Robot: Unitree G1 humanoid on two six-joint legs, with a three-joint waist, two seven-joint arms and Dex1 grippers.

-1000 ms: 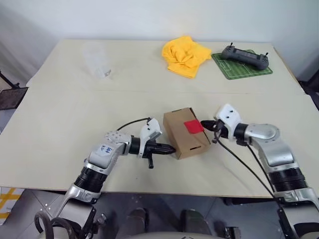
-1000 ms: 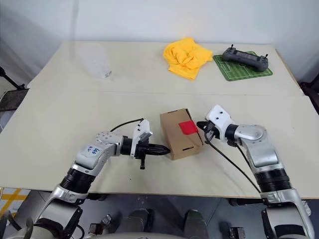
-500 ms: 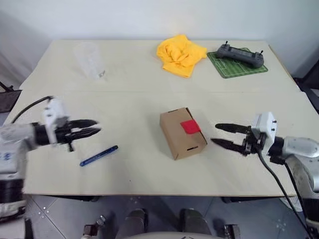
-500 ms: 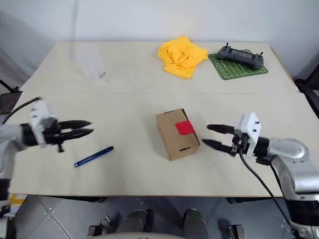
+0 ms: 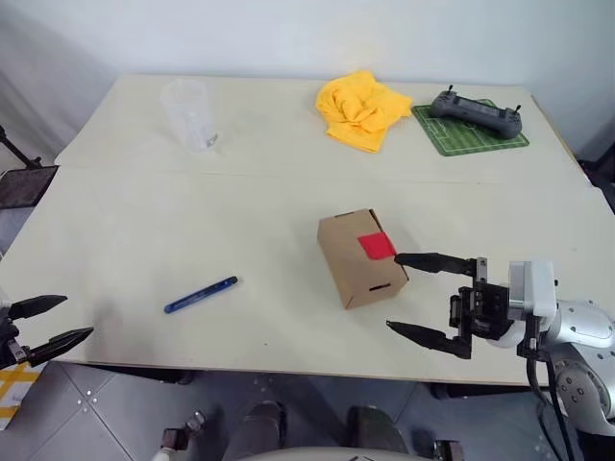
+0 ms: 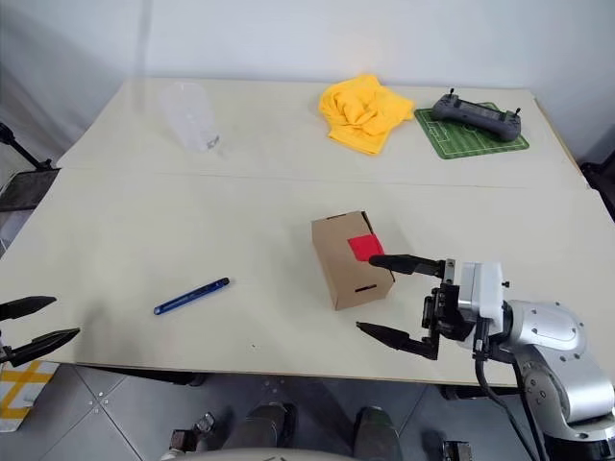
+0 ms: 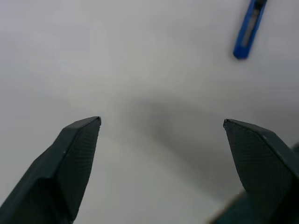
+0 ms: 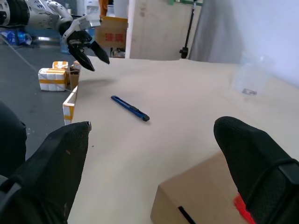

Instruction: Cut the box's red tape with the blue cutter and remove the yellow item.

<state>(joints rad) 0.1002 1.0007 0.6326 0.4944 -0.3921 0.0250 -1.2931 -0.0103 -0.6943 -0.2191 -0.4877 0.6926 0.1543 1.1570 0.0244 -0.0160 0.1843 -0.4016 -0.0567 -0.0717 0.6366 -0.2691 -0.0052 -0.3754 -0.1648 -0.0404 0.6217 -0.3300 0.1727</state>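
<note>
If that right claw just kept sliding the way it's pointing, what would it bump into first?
Most likely the box. The open right gripper points toward the robot's left, and its farther finger already reaches close to the box's side by the red tape. Depth is hard to judge, so the nearer finger may pass in front.

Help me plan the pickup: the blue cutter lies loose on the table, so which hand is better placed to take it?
Probably the left hand: it hangs open at the table's near left edge on the blue cutter's side, while the right hand is open beside the box.

Both grippers drawn back from the box (image 5: 360,257); jaws now spread wide. Left gripper (image 5: 48,323) swung out past the tabletop (image 5: 240,202) edge. Blue cutter (image 5: 200,295) left lying on tabletop.
</note>
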